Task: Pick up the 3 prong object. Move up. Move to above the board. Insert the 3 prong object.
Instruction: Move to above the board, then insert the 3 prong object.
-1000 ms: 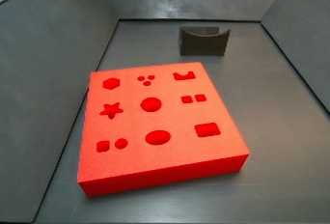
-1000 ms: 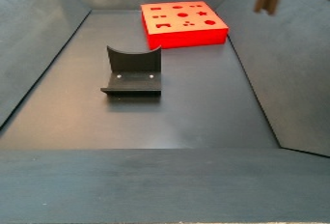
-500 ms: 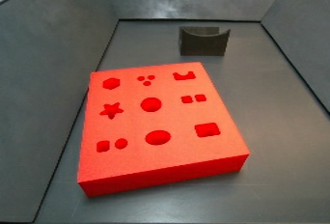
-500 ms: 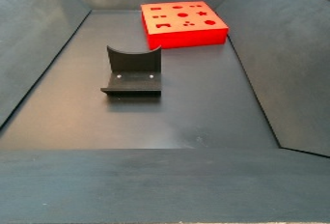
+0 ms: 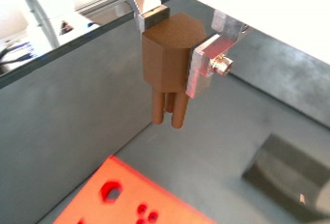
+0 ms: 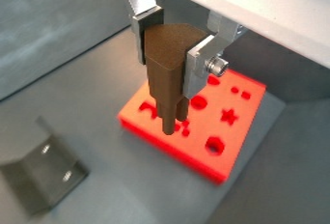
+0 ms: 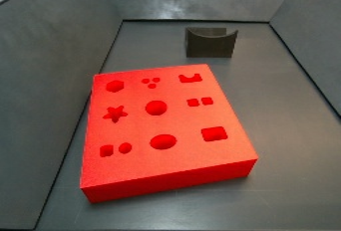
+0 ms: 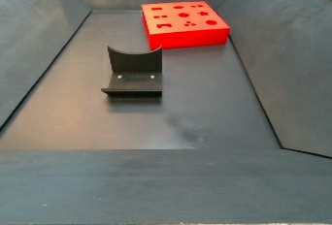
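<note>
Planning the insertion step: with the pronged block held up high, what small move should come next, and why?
Probably move level towards the board: the gripper holds the pronged block prongs-down beside the red board, high enough to be out of both side views.

**3 prong object held high, board flat on the floor**

The 3 prong object (image 5: 168,66), a slim brown block with thin prongs pointing down, is clamped upright between the fingers of the gripper (image 5: 177,30), well above the floor. It is not seen in either side view. The board (image 7: 160,130), a thick bright red slab with recessed cut-outs, lies flat near a side wall, below the block in a wrist view (image 6: 226,122).
</note>
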Controlling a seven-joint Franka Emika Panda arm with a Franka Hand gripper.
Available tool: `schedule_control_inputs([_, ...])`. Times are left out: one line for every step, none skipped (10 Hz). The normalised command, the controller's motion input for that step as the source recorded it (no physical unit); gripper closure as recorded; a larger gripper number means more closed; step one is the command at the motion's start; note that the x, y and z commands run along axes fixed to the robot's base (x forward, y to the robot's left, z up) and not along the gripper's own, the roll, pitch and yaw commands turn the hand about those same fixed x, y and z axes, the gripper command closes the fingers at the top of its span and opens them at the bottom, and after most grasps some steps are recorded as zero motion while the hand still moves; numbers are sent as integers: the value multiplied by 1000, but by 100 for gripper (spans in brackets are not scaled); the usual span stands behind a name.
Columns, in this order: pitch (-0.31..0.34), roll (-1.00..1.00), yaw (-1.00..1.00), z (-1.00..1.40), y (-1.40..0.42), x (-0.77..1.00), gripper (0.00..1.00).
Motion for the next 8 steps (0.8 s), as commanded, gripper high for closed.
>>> schedule_control_inputs([124,2,6,178,-1000,408,100])
schedule_control_inputs([124,3,8,181,-1000,414,100])
schedule_control_inputs([127,15,10,179,-948,416,100])
schedule_control_inputs([123,22,11,127,-673,325,100])
schedule_control_inputs([115,38,10,70,-354,205,100])
schedule_control_inputs([102,39,7,59,-251,156,100])
schedule_control_inputs([0,0,0,-23,0,0,100])
schedule_control_inputs([0,0,0,-69,14,0,100])
